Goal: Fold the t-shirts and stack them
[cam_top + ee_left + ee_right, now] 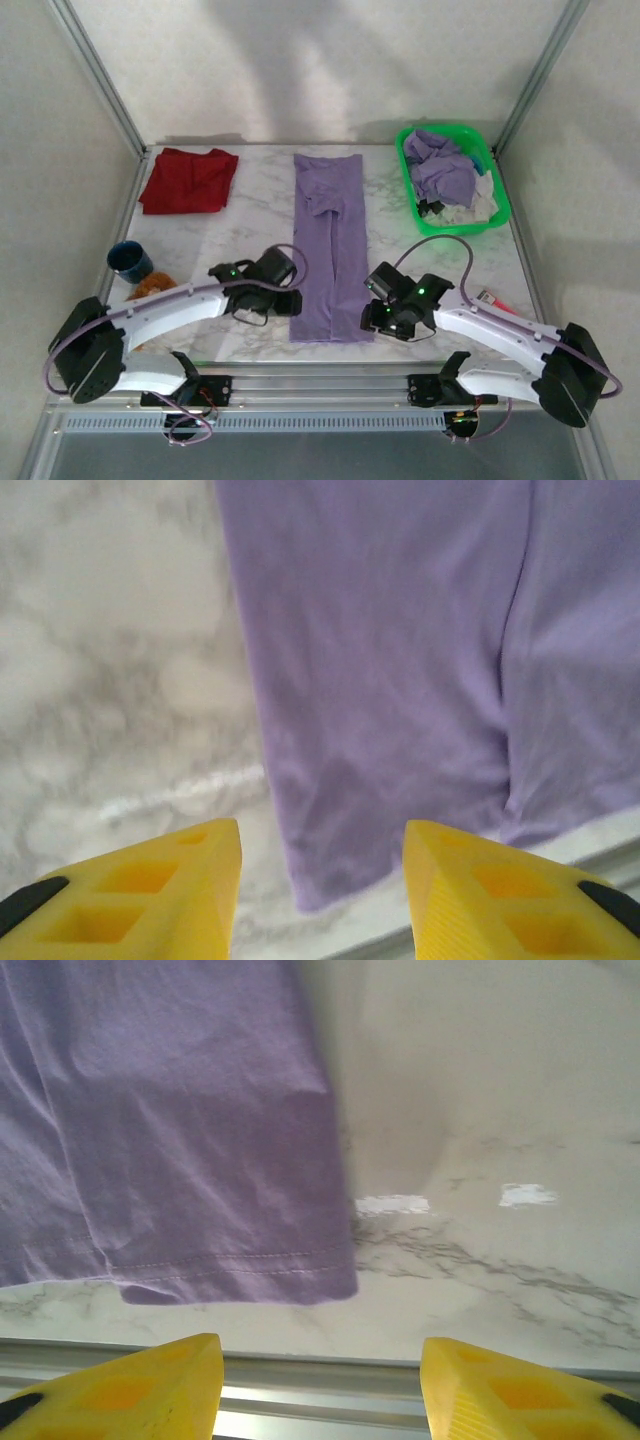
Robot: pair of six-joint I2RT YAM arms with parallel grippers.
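The light is soft and throws pale shadows on the back wall. The top view is rather dim; both wrist views show the lavender t-shirt slightly blurred.

My left fingers run off the bottom edge, bases cut away. The lavender t-shirt spills past the top and right edges. Left of that shirt, a brown fuzzy thing sits half hidden behind my left arm. Right of it, the heap of cloth is too tangled to count, and a small red bit is too small to identify.
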